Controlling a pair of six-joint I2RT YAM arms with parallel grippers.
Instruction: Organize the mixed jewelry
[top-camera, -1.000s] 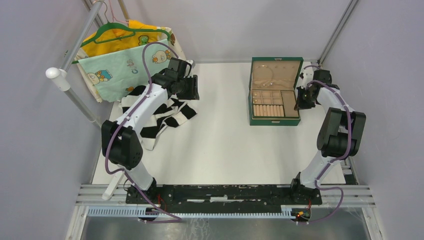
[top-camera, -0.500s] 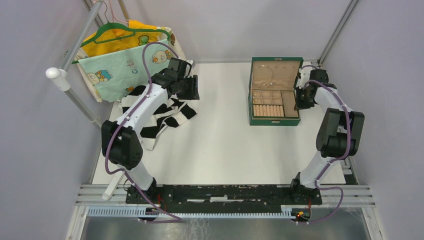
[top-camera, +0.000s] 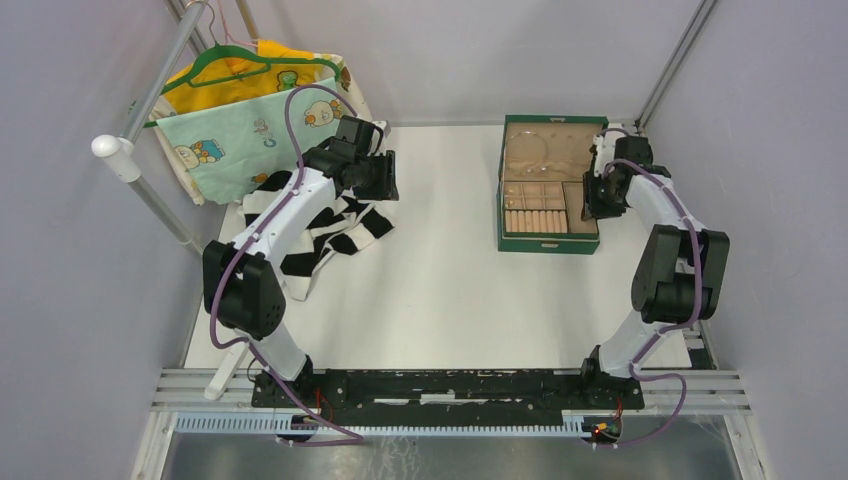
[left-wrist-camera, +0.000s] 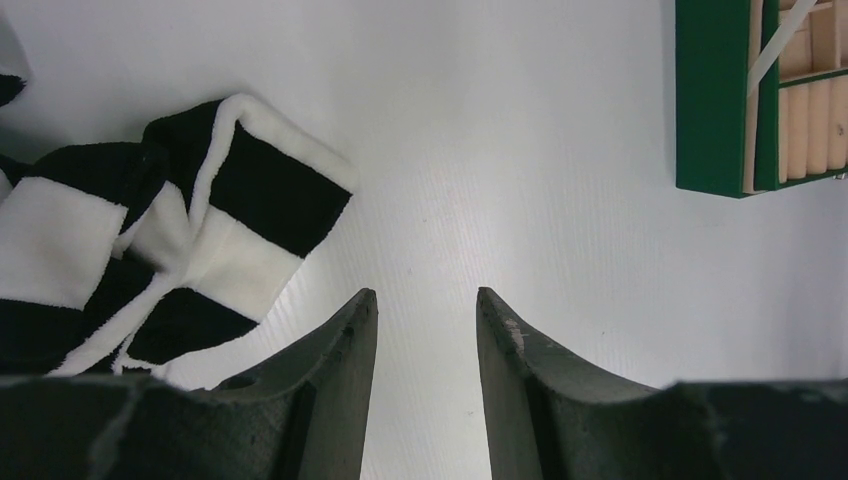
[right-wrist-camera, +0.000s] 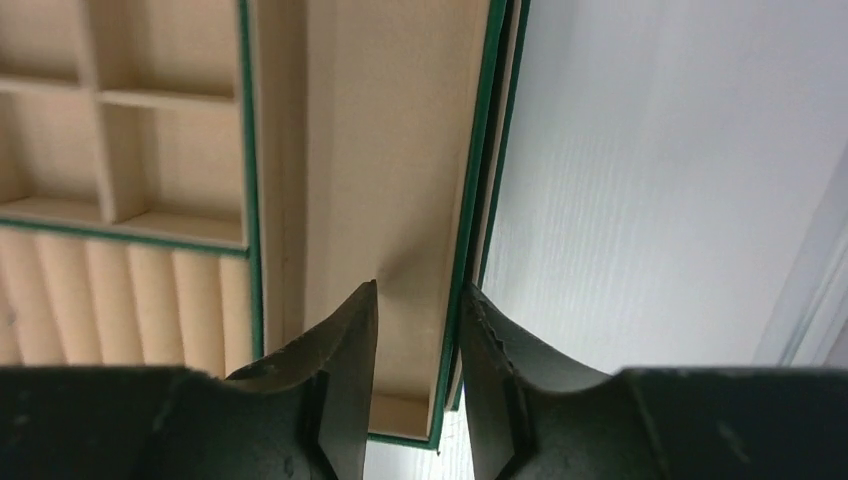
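Though thin, 1 silvery hoop (top-camera: 537, 147)

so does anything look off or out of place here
A crumpled black-and-white striped cloth lies on the table beside the left gripper, unrelated to the sorting. The right gripper straddles the right wall of the tray: one finger inside the long compartment, the other seemingly outside.

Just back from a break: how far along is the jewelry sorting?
The wire hoop lies in the far section of the box. Nothing is gripped: the right gripper straddles the box's right wall, the left gripper hangs open beside the striped cloth. Some small compartments in view look empty, so sorting likely remains.
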